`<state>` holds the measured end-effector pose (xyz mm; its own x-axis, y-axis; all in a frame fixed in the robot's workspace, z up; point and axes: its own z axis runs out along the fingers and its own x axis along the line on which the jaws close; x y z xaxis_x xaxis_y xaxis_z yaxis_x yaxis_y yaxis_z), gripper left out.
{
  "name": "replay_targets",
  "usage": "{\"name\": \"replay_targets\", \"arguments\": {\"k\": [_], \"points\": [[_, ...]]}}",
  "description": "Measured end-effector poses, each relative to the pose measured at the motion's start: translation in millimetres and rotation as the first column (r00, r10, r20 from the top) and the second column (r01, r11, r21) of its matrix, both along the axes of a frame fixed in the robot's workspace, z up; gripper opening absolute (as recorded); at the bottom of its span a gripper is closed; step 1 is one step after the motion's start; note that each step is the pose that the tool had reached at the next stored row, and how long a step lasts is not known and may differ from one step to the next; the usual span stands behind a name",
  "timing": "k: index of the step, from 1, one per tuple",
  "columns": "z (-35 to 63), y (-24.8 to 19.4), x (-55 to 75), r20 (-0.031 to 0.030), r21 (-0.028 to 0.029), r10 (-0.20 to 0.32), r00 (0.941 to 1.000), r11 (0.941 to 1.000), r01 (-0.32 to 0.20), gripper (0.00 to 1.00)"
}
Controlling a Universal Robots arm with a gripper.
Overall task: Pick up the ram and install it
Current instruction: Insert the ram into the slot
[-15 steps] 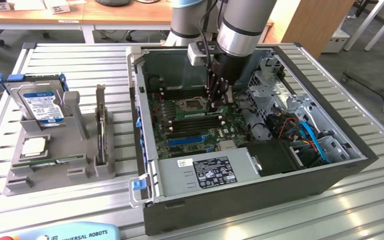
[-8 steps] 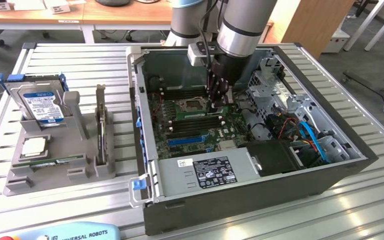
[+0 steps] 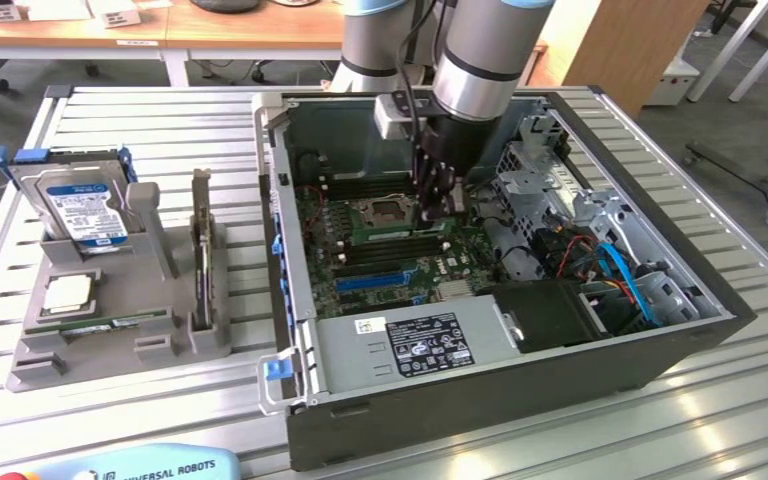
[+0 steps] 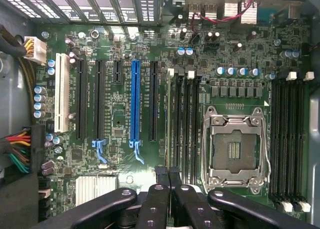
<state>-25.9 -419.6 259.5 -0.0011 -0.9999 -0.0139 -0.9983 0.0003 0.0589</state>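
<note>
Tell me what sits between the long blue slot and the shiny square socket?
In the wrist view, one black slot and several dark memory slots sit between the blue slot and the socket.

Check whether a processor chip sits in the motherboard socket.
No, the socket shows bare contacts inside its metal frame.

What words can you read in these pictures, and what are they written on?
"UNIVERSAL ROBOTS": on the blue pendant, at the exterior view's lower left.
Hard drive label, power supply label, motherboard print: too small or blurred to read.
</note>
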Motion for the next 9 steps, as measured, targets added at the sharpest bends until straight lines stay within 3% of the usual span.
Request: {"name": "replay_targets", "arguments": {"k": [9], "points": [[-8.4, 0.0, 0.0, 0.0000, -0.0002, 0.000, 1.0000, 1.0000, 0.000, 0.11]]}}
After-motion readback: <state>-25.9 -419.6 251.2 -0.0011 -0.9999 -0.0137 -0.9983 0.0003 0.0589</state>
